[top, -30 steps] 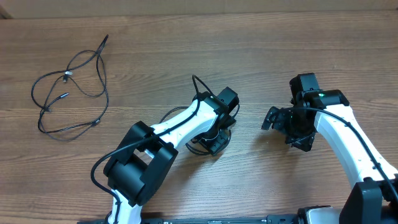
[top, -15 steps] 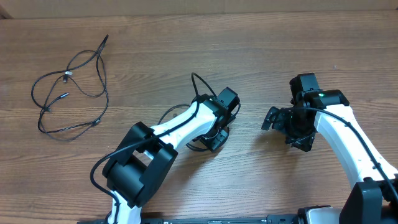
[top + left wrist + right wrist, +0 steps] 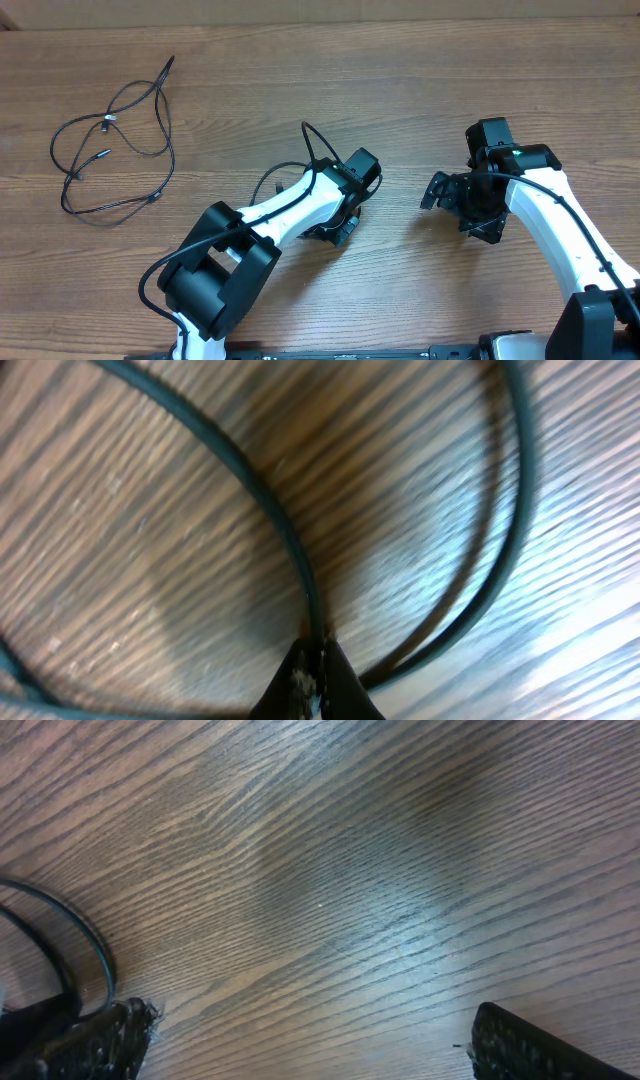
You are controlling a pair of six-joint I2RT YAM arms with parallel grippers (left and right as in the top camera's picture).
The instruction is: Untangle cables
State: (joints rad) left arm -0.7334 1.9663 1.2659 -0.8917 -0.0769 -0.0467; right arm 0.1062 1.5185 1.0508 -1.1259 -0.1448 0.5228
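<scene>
A loose tangle of thin black cables (image 3: 110, 150) with a silvery plug lies at the far left of the table. A separate black cable (image 3: 308, 140) loops out from under my left gripper (image 3: 340, 222) at the table's middle. In the left wrist view that gripper (image 3: 316, 660) is shut, pinching one strand of the cable (image 3: 270, 510) just above the wood, and another strand (image 3: 515, 510) curves past on the right. My right gripper (image 3: 460, 210) hovers open to the right, its fingers (image 3: 540, 1050) wide apart over bare wood. A bit of cable (image 3: 90, 945) shows at its left edge.
Everything sits on a brown wood-grain table (image 3: 400, 80). The left arm's white link (image 3: 290, 205) stretches from the front edge to the middle. The right arm (image 3: 560, 230) comes in from the front right.
My left gripper has closed on the cable strand and shifted slightly left, and the cable's loop has moved with it. The right arm has not moved.
</scene>
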